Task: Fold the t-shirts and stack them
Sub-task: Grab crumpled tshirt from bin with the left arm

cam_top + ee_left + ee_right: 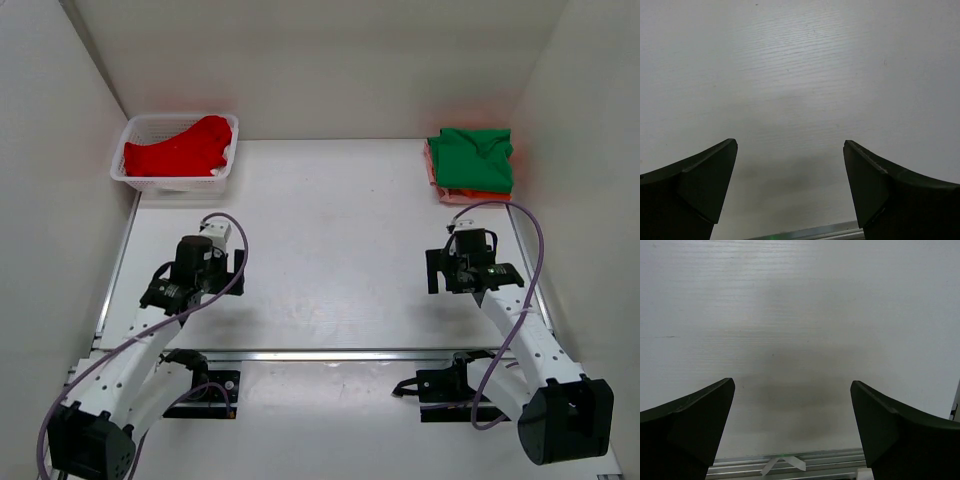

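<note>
A bright red t-shirt [185,148] lies crumpled in the white mesh basket [140,125] at the far left. A folded green t-shirt [472,158] tops a stack at the far right, with a salmon-pink t-shirt [432,170] showing under its left edge and a red-orange edge along the front. No off-white shirt shows. My left gripper [210,268] hangs over bare table, open and empty; its fingers [705,185] frame only white table. My right gripper [470,272] is also open and empty, its fingers [880,430] over bare table, well in front of the stack.
White walls enclose the table on three sides. A metal rail [330,354] runs along the near edge, also in the right wrist view [790,462]. Purple cables loop from both arms.
</note>
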`<state>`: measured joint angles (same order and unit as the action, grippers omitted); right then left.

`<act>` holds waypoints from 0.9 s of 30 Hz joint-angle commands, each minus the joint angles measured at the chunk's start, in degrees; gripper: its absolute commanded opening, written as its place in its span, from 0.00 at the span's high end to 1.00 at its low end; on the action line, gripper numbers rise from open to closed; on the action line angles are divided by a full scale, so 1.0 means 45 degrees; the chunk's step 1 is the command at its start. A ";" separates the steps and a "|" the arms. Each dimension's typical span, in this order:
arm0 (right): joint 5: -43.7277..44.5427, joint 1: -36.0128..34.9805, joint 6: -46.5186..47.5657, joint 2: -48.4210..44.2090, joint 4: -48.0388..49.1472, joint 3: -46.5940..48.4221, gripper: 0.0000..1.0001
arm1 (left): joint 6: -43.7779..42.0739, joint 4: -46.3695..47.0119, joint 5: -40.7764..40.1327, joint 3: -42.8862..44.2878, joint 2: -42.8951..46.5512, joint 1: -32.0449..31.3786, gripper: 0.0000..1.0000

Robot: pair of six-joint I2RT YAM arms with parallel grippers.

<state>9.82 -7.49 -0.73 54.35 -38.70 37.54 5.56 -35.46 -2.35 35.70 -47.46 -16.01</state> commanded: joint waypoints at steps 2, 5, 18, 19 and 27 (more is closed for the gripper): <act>0.0141 0.0237 -0.0190 -0.0319 0.0143 -0.0119 0.00 | -0.0119 0.0419 -0.0250 -0.0491 0.1887 -0.0833 0.01; 0.0180 0.0102 -0.0267 -0.0183 0.0046 -0.0138 0.01 | 0.0013 0.0576 -0.0472 -0.0843 0.2870 -0.1714 0.02; 0.0180 -0.0034 -0.0247 -0.0417 0.0007 -0.0041 0.01 | -0.0590 0.0773 -0.1349 0.2872 -0.0208 0.0372 0.39; 0.0161 -0.0036 -0.0209 -0.0320 0.0102 -0.0061 0.00 | -0.0708 0.0385 -0.1082 0.3718 -0.1684 0.1206 0.47; -0.1046 0.0197 0.0005 -0.1119 0.0026 0.0115 0.01 | 0.0542 0.0713 -0.1936 1.4261 -1.0932 0.3090 0.24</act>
<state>8.84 -7.64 -1.45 52.23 -39.16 37.52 6.35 -34.74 -7.60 89.19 -88.58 -3.03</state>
